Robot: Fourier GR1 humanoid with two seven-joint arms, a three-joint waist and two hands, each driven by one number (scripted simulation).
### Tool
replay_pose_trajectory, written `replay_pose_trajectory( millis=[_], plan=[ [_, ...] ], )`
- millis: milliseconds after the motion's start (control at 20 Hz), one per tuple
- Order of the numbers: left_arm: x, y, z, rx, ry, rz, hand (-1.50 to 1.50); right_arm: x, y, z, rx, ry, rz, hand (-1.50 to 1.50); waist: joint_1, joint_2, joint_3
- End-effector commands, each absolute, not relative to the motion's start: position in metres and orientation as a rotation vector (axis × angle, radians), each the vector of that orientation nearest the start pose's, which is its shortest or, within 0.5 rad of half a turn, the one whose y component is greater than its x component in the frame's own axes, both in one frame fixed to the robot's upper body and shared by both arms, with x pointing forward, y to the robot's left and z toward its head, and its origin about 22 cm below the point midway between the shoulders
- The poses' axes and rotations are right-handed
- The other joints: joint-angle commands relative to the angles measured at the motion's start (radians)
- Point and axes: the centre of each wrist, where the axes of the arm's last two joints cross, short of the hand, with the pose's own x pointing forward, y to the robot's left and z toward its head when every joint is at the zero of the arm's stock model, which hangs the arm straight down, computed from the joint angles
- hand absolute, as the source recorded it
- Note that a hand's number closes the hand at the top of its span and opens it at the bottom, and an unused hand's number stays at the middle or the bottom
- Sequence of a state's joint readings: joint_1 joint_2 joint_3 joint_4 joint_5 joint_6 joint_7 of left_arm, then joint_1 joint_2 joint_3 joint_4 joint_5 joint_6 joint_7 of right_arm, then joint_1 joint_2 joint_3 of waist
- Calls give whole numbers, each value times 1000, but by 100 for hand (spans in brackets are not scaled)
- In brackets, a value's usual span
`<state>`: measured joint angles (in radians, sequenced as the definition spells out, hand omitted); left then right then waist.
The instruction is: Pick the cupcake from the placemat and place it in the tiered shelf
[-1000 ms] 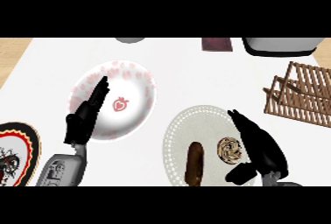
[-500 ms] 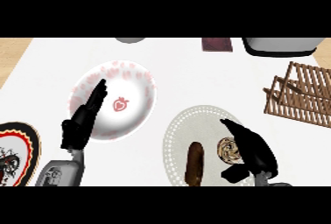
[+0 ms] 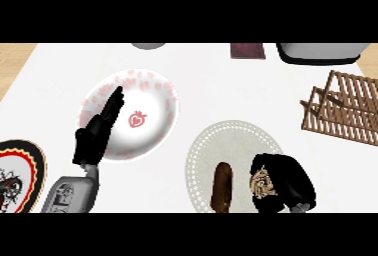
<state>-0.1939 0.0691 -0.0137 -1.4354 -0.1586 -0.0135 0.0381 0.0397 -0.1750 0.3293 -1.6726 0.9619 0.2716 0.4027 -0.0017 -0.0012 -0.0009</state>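
The cupcake (image 3: 260,183) is seen on the round, pale placemat (image 3: 230,145), at its lower right part, and it is largely covered by the right hand (image 3: 284,182), whose fingers are curled around it from the right and from above. Just to the left of the cupcake, on the same placemat, a dark brown elongated pastry (image 3: 221,186) is laid upright in the view, close to the hand but not held by it. The tiered shelf (image 3: 345,107), made of brown wooden slats, is placed on the white counter (image 3: 214,85) to the upper right of the placemat, well apart from the cupcake. To the left of the placemat a white plate (image 3: 148,120) with pink marks on its rim and a red strawberry at its middle is set, and the left hand (image 3: 96,132) is held over its left part with the fingers straight and together, pointing away from the robot. Further to the left of the placemat, at the view's edge, part of a black, red and white patterned plate (image 3: 16,175) is shown.
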Motion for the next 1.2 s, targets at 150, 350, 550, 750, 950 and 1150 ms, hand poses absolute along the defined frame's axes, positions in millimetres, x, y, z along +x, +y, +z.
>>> replay_pose_trajectory(
  millis=[150,350,550,750,950,1150],
  plan=[
    [282,211,11,111,-1579,-248,0,204,-191,15,-735,-1057,1003,150,-3,0,1],
    [288,219,29,119,-1572,-258,0,183,-174,36,-816,-962,789,150,-14,-3,0],
    [283,215,15,109,-1565,-252,0,175,-174,49,-798,-1095,682,150,-5,0,1],
    [277,215,7,102,-1566,-240,0,167,-167,89,-735,-1299,439,150,-9,-2,1],
    [280,240,14,120,-1568,-264,0,144,-173,140,-788,-1415,365,150,-5,-2,0],
    [273,230,10,102,-1573,-261,0,124,-178,170,-855,-1463,259,150,-2,-2,0]
  ],
)
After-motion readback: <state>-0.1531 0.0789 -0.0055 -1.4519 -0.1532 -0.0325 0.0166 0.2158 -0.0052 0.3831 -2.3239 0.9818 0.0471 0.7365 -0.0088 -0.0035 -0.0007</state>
